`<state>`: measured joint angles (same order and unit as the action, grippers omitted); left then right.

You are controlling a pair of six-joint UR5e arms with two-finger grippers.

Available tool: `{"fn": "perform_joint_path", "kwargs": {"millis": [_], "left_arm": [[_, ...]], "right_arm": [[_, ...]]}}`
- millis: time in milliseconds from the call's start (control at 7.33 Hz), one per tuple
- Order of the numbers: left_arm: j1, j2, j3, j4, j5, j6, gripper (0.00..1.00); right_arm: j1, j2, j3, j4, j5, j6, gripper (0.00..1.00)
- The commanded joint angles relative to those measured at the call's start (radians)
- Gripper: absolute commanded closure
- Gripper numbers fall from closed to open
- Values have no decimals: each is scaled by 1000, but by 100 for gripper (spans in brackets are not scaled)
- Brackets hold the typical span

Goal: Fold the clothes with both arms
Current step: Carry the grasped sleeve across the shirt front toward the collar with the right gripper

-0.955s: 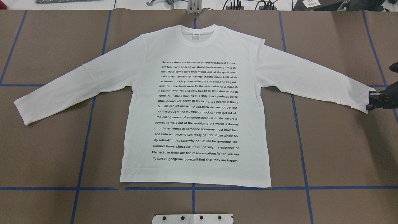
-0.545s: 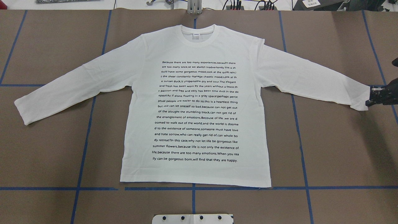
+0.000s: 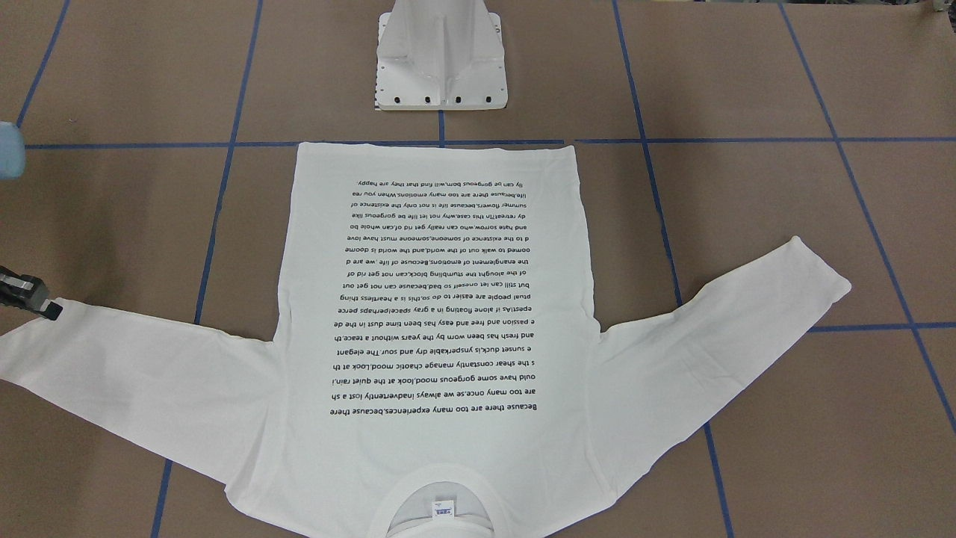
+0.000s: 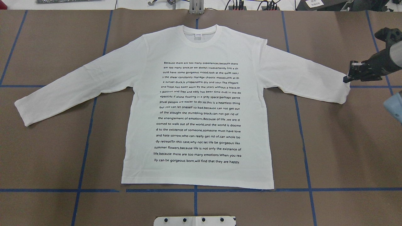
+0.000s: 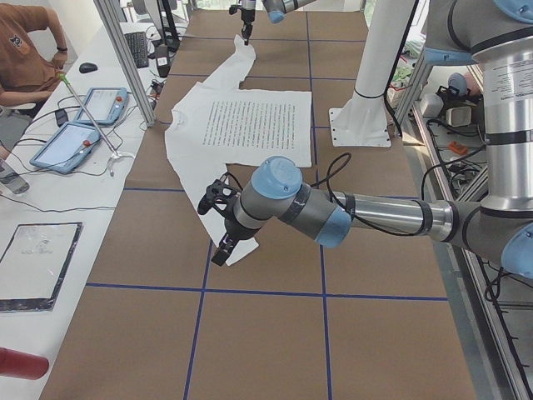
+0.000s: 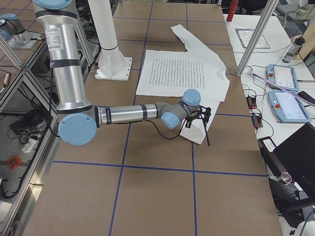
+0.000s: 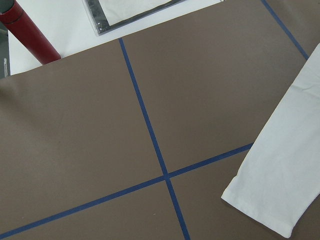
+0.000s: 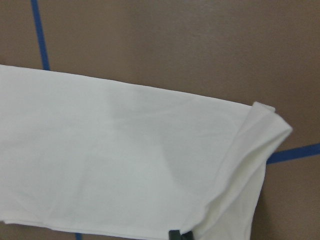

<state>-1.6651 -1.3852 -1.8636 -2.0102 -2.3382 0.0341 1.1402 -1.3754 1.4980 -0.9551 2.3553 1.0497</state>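
The white long-sleeved T-shirt (image 4: 196, 106) lies flat on the brown table, printed text up, collar (image 4: 199, 33) at the far side. My right gripper (image 4: 348, 78) is shut on the near corner of the right sleeve's cuff (image 4: 344, 92), which hangs lifted and curled over (image 8: 250, 150); the same gripper (image 3: 46, 305) shows at the front-facing view's left edge. The left sleeve (image 4: 56, 91) lies stretched out, its cuff (image 7: 270, 200) flat on the table. My left gripper (image 5: 221, 248) hovers at that cuff and shows only from the side, so I cannot tell its state.
The white pedestal base (image 3: 441, 67) stands just behind the shirt's hem. Blue tape lines (image 4: 194, 190) grid the table. A side bench holds a red bottle (image 7: 27, 35) and tablets (image 5: 79, 125), with a person (image 5: 29, 42) seated there. Aluminium posts (image 5: 125, 58) stand along that edge.
My right gripper has moved inward and toward the table's far side, carrying the right cuff with it. The sleeve end now sits closer to the body. The rest of the shirt is unchanged.
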Motion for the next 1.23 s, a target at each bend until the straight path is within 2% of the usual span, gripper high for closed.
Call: {"fn": "perform_joint_path", "kwargs": {"millis": [0, 136, 273, 409, 545, 682, 818, 1091], "left_arm": [[1, 0, -5, 2, -1, 1, 0], [1, 0, -5, 2, -1, 1, 0], [1, 0, -5, 10, -3, 1, 0], [1, 2, 1, 18, -1, 0, 0], [1, 2, 0, 19, -1, 0, 0], [1, 2, 3, 18, -1, 0, 0], [1, 2, 6, 18, -1, 0, 0], [2, 2, 6, 15, -1, -3, 0]], "right_arm": [[-121, 198, -24, -7, -39, 155, 100], [-202, 299, -27, -43, -123, 296, 100], [-283, 416, -33, -124, -252, 361, 100], [-356, 566, -104, -175, -354, 434, 100], [-414, 739, -257, -171, -405, 504, 100], [-472, 844, -348, -163, -488, 518, 100], [-511, 857, -358, -128, -526, 518, 100], [-559, 855, -366, -99, -550, 518, 100]]}}
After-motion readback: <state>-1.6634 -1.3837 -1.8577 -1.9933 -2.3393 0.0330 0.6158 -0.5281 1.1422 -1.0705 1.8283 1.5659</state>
